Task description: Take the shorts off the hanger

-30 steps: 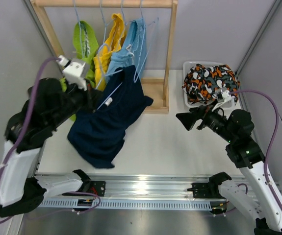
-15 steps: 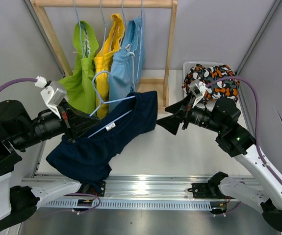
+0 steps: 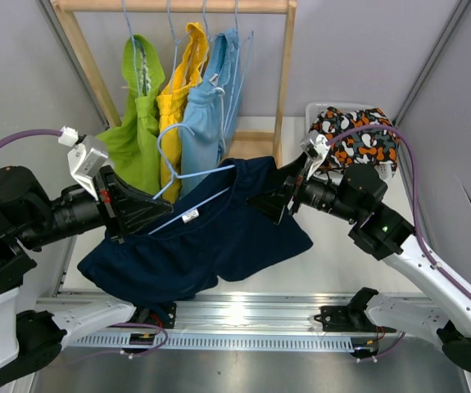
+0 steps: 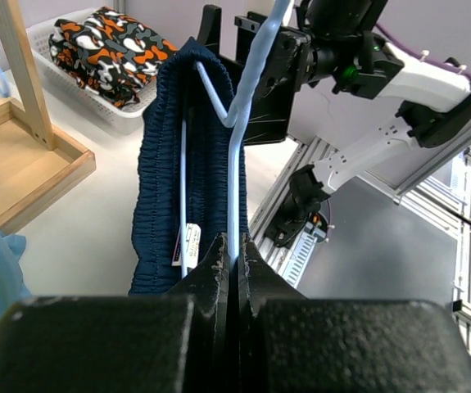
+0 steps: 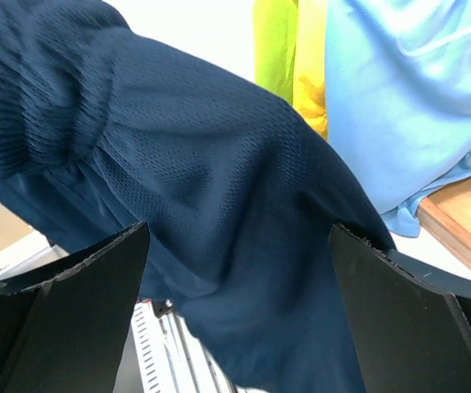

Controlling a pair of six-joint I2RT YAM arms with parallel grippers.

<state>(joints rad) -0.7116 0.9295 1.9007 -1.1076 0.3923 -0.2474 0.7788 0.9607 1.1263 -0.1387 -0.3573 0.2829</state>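
Hanger [image 4: 234, 164] sits pinched in the left gripper [image 4: 235, 250], fingers pressed tight on the wire. That way the navy shorts [image 3: 219, 237] drape off it mid-table, roughly 6 o'clock from the rack [image 3: 284, 90]. Right gripper [image 3: 269, 196] is at their 3 o'clock end, fingers [image 5: 63, 286] spread wide around the fabric, probably lined up to grab and slide them off. Green shorts [image 3: 133, 139], yellow shorts [image 3: 174, 106] and light blue shorts [image 3: 206, 123] hang at 12. Patterned shorts [image 3: 358, 135] are in the basket [image 4: 124, 121] at 2.

Left arm [image 3: 47, 217] extended rightward, left fingers [image 4: 210, 274] pinched shut; right arm [image 3: 366, 205] extended leftward, right fingers [image 5: 71, 303] spread wide.
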